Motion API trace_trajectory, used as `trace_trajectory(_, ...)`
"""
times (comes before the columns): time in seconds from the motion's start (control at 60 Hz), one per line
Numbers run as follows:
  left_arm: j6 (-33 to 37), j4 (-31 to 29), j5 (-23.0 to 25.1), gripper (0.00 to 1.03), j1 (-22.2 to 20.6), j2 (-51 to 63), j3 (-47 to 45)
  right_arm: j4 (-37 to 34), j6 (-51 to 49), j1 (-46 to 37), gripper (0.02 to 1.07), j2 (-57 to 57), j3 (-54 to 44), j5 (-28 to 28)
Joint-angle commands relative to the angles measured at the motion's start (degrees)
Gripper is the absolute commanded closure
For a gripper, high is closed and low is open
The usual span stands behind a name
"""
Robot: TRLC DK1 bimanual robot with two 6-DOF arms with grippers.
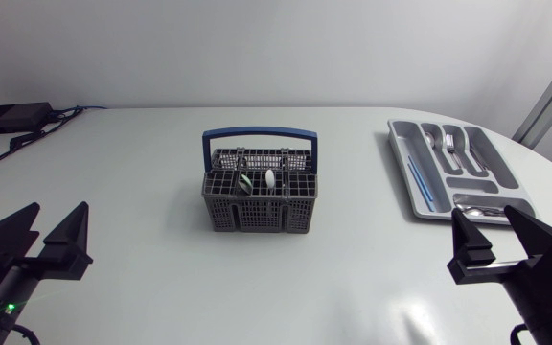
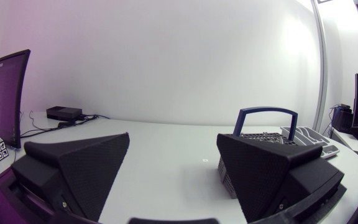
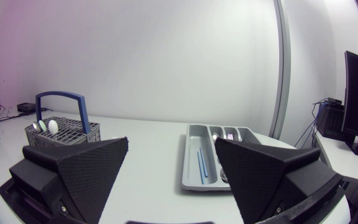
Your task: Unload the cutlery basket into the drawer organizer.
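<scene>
cutlery basket (image 1: 260, 196): boxy grey plastic lattice, blue arched handle | drawer organizer (image 1: 402, 163): smooth grey moulded tray | left claw (image 1: 58, 211), right claw (image 1: 484, 215): both wide apart

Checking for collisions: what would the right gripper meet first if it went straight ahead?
Probably the organizer, which lies just ahead of the right gripper. Nothing shows between them, though depth is unclear.

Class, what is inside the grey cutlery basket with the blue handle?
In the cutlery basket, two utensils stick up: a pale rounded end and a darker end. Their lower parts are hidden by the grid walls.
</scene>
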Motion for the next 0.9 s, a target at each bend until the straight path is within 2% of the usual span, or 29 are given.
trace_trajectory(0.0,-1.1,-0.6,0.1,0.05,-0.4,-0.4,2.5,1.1,0.9,0.7,0.06,-0.5,0.5,0.7)
trace_trajectory(0.2,-1.1,-1.0,0.1,0.05,-0.7,0.4,4.6,1.1,0.7,1.0,0.06,-0.4,1.6,0.7)
trace_trajectory(0.533,-2.0,-4.5,0.1,0.05,-1.3,10.2,13.0,0.8,0.4,1.5,0.06,4.0,5.6,1.0)
trace_trajectory(0.7,-3.3,-7.6,0.1,0.05,-2.3,15.9,19.8,0.8,0.5,2.9,0.06,11.0,10.5,1.4)
trace_trajectory(0.883,-5.8,-11.2,-0.5,0.05,-4.5,23.0,27.3,-0.8,0.7,7.9,0.06,19.7,17.1,5.5)
